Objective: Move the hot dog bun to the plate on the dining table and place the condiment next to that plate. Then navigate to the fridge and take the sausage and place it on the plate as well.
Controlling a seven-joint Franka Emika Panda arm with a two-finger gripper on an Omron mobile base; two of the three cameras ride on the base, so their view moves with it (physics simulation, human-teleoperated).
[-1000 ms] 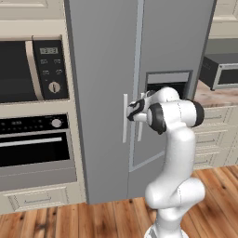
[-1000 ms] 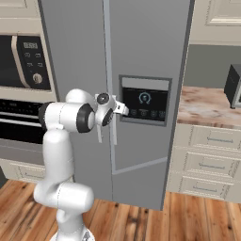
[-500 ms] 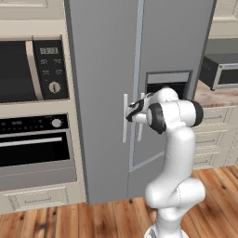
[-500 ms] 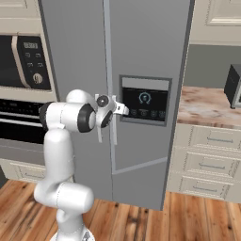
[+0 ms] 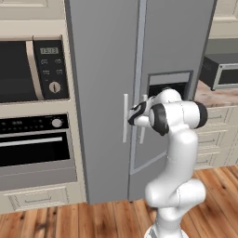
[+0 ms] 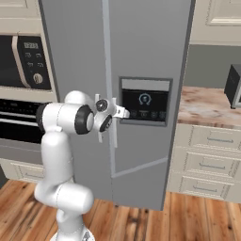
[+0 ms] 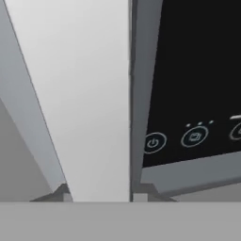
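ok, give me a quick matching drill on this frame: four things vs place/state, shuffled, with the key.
Things:
1. hand
2. fridge
3. microwave
4. dispenser panel

Place or state:
A. set in the fridge's right-hand door, dark with lit icons
B. closed around a pale vertical door handle
C. in the cream column left of the fridge, above the oven
D. left grey door closed, right one just starting to open

Pairs: 1-B, 2-D, 3-C, 4-A
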